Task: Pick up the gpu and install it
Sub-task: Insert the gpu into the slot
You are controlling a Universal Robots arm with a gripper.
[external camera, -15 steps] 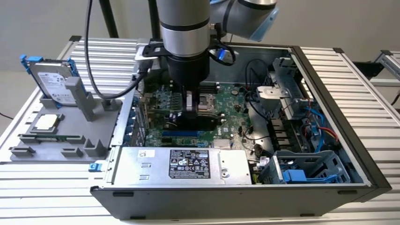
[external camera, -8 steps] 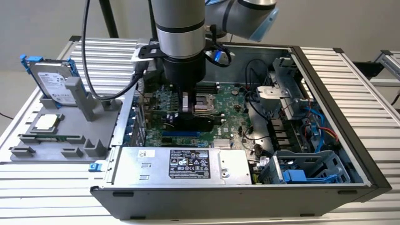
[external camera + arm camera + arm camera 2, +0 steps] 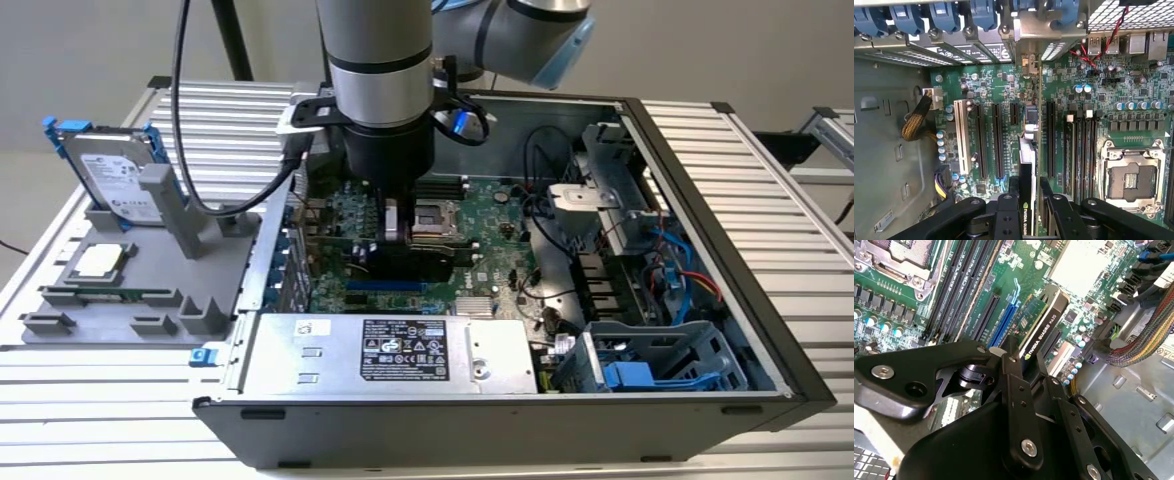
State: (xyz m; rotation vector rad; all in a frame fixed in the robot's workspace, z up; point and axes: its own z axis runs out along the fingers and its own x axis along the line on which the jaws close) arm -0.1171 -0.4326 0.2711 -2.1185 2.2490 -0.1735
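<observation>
Gpu (image 3: 1044, 332) stands on edge, pinched between the gripper's (image 3: 1029, 200) fingers. Below it lies the motherboard (image 3: 989, 85); the arm (image 3: 380, 60) points straight down into the case (image 3: 747, 200).

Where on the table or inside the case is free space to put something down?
Free: the slatted table at the exterior view's right of the computer case, and the strip before it. Crowded: the motherboard, where the gripper holds the gpu, and the grey fixture.
</observation>
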